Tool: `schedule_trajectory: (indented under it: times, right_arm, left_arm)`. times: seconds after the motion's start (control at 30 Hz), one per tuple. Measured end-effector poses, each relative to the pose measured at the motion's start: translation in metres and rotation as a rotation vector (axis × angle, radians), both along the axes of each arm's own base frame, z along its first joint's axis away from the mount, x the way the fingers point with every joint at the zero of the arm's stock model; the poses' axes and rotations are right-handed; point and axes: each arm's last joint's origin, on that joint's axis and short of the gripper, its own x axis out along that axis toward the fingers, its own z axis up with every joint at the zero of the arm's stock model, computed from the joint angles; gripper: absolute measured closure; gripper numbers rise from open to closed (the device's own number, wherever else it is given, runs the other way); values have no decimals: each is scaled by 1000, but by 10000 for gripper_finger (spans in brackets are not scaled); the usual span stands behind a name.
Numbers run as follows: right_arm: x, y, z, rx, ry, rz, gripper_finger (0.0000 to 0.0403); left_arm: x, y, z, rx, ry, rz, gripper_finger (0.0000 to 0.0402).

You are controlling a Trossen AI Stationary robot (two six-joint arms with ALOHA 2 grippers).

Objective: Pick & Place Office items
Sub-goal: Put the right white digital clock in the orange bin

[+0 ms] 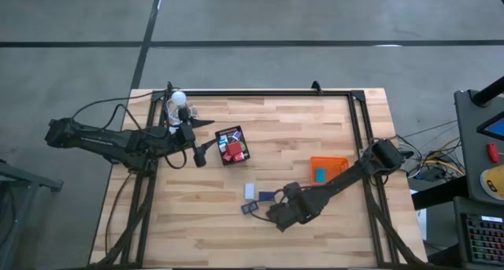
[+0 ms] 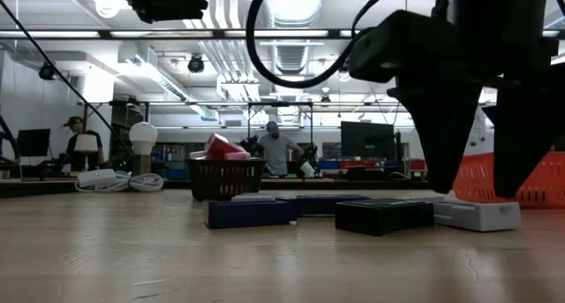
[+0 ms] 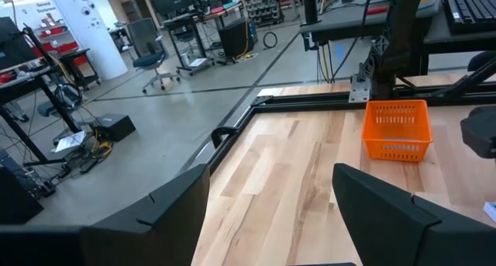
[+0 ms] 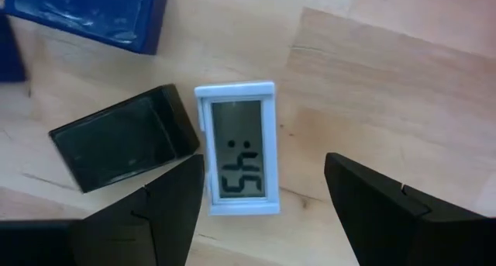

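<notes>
On the wooden tabletop (image 1: 315,215), the right pincer (image 4: 263,200) hangs low with its fingers (image 4: 167,204) spread wide and nothing between them, poised directly over a small white clock (image 4: 236,148) with a grey display that lies flat on the wood. Touching the clock's side is a black flat block (image 4: 116,146), and beyond that sits a blue rectangle (image 4: 89,14), apart from the clock. From above, this cluster lies near the tabletop's six o'clock area: a dark piece (image 1: 250,208) just at the right pincer's nine o'clock side, a dark blue piece (image 1: 266,196) beside it, and a pale white rectangle (image 1: 250,190) toward twelve o'clock from those. The orange tray (image 1: 329,169) sits toward three o'clock, holding a light blue item (image 1: 320,175). The black mesh tray (image 1: 232,145) stands near the centre, slightly toward ten o'clock, filled with red, pink and other coloured pieces (image 1: 231,148). The left pincer (image 1: 198,153) hovers just at the mesh tray's nine o'clock side, its fingers (image 3: 174,212) parted and empty. A white round bulb (image 1: 179,98) with cords rests near the eleven o'clock corner. In the level view, two people (image 2: 280,150) are visible in the room behind the tabletop.
</notes>
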Motion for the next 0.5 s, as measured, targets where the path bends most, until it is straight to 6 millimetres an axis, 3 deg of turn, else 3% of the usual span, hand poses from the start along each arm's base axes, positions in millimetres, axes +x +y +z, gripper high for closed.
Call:
schedule_trajectory:
  times: [0.5]
  right_arm:
    - [9, -12, -19, 18, 53, 24, 140]
  left_arm:
    - [0, 0, 0, 0, 0, 0, 126]
